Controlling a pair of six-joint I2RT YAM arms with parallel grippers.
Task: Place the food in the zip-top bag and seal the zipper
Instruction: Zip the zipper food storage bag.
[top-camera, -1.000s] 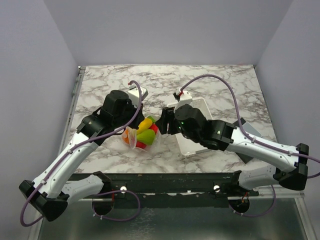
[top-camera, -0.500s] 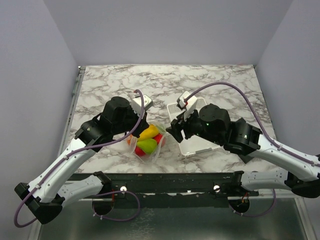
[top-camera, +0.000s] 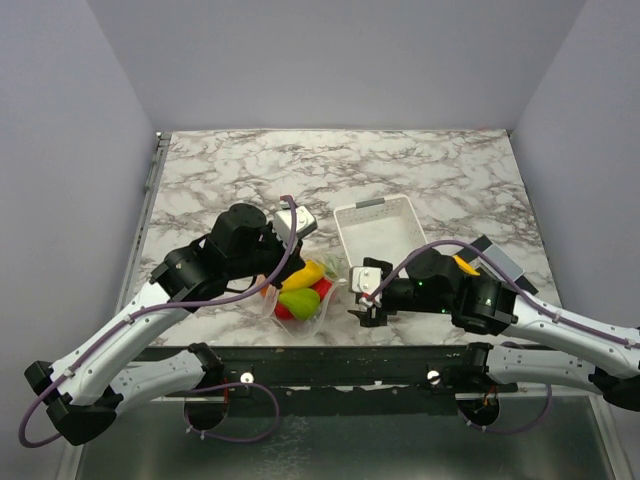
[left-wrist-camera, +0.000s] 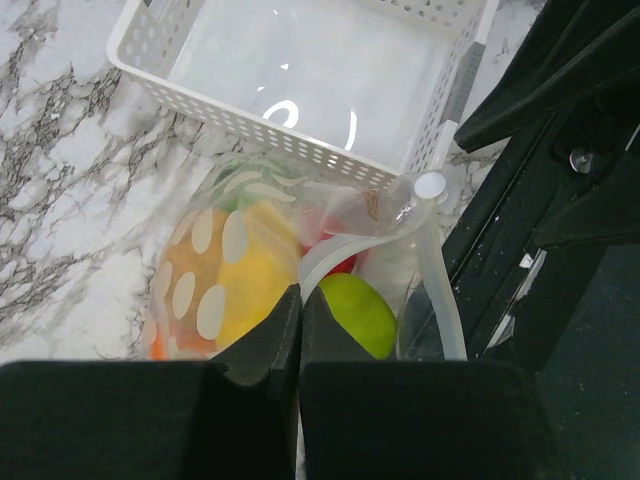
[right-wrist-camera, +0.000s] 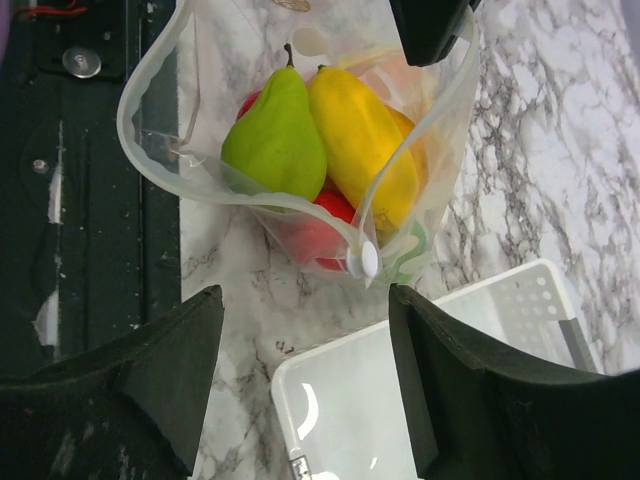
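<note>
**A:** L claw (left-wrist-camera: 300, 300), status?

**B:** Jaws fully closed, pinching the bag (left-wrist-camera: 215, 270) at its near edge. The rest of the bag lies just ahead of the tips. Can't tell if it has the zipper strip itself or only the film beside it, since its own fingers hide that spot.

**A:** Food?

**B:** Food (right-wrist-camera: 272, 140) looks all in: green pear, a yellow one, red & orange under them. I see none loose on the marble. The basket (top-camera: 372, 206), past the bag from L claw, looks empty.

**A:** So which step?

**B:** Loading seems done, so sealing is the step in hand. The zipper (right-wrist-camera: 415, 165) gapes, its two lips spread in a wide loop. A white knob (right-wrist-camera: 362, 260) sits at the end away from L claw.

**A:** R claw?

**B:** R claw (right-wrist-camera: 303, 292) is spread wide w/ nothing in it. The knob is just ahead of its tips, roughly on the line btwn the fingers, not touching.

**A:** Next?

**B:** My guess: R closes on the knob end while L holds its end taut. Then run along the strip toward L, pressing the lips together. The pear stem needs to stay clear of the track.
</note>
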